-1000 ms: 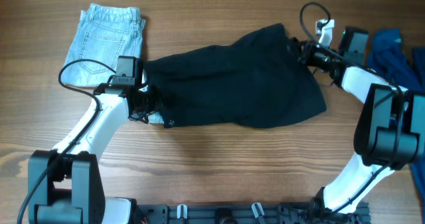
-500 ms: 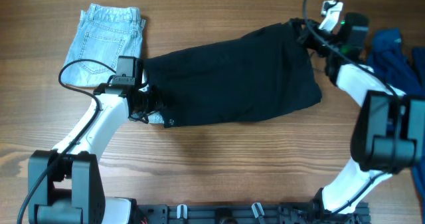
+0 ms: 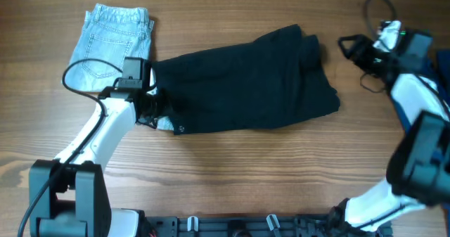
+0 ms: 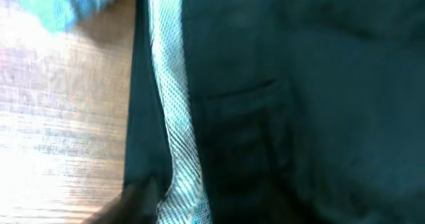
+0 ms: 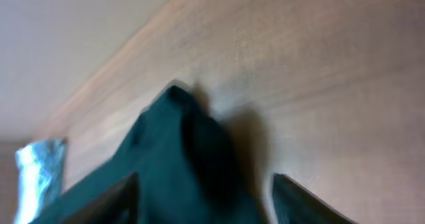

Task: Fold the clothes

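The right end effector [image 3: 346, 46] has just let go. A second ago it was clamped on the upper right corner of the black shorts [image 3: 246, 82], drawing the cloth outward. Now it sits off to the right of them over bare counter [image 3: 232, 174], clear of the fabric. Its wrist view shows the fingers [image 5: 116, 196] spread wide with nothing between them, and the released corner of the shorts [image 5: 186, 144] lies just ahead. With that release the right hem has pulled in and settled into a straighter edge, and the shorts lie flat across the middle of the counter.

The left end effector [image 3: 150, 112] has not moved from the left edge of the shorts, where the cloth is bunched and a strip of white mesh [image 4: 176, 137] shows. Its wrist view is blurred and filled with dark fabric, so I cannot tell whether it is pinching the edge or only resting on it.

The denim shorts [image 3: 112, 43] lie at the far left, touching the black pair's corner.

The stretching step may not be finished on the right side. The black shorts seem already folded in half lengthwise, one leg over the other.
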Controlling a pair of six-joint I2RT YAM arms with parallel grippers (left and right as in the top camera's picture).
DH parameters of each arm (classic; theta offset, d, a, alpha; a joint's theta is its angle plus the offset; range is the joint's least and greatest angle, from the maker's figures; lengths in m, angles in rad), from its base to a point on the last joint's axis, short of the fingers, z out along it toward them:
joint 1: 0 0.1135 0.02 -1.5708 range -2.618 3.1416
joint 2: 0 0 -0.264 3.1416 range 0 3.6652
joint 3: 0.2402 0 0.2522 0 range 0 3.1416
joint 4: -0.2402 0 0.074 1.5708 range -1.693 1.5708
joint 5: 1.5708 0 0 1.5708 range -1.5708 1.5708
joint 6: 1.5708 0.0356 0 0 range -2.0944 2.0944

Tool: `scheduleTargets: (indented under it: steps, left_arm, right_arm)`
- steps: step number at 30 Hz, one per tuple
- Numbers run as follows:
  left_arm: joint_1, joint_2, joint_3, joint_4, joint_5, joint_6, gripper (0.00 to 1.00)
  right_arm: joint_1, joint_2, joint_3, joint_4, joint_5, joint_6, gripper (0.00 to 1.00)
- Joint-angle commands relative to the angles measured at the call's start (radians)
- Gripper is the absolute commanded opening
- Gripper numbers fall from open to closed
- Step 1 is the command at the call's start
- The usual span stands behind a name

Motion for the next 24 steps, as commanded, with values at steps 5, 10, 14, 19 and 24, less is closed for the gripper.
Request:
scheduleTargets:
  steps: [5, 10, 14, 19, 24]
  left_arm:
    - [-0.008, -0.028, 0.074, 0.217, 0.141, 0.156, 0.04]
    - [-0.021, 0.101, 0.074, 0.232, 0.145, 0.243, 0.04]
    - [-0.047, 0.203, 0.074, 0.231, 0.145, 0.242, 0.06]
    - [-0.050, 0.197, 0.074, 0.198, 0.151, 0.242, 0.21]
    - [-0.051, 0.197, 0.074, 0.183, 0.160, 0.242, 0.27]
  right_arm:
    - [0.122, -0.055, -0.023, -0.496, 0.219, 0.004, 0.36]
    - [0.168, 0.014, -0.118, -0.432, 0.374, 0.066, 0.28]
    - [0.158, 0.137, -0.189, -0.290, 0.491, 0.130, 0.27]
    - [0.044, 0.180, -0.190, -0.500, 0.681, 0.165, 0.04]
    - [-0.019, 0.129, -0.190, -0.601, 0.465, 0.037, 0.06]
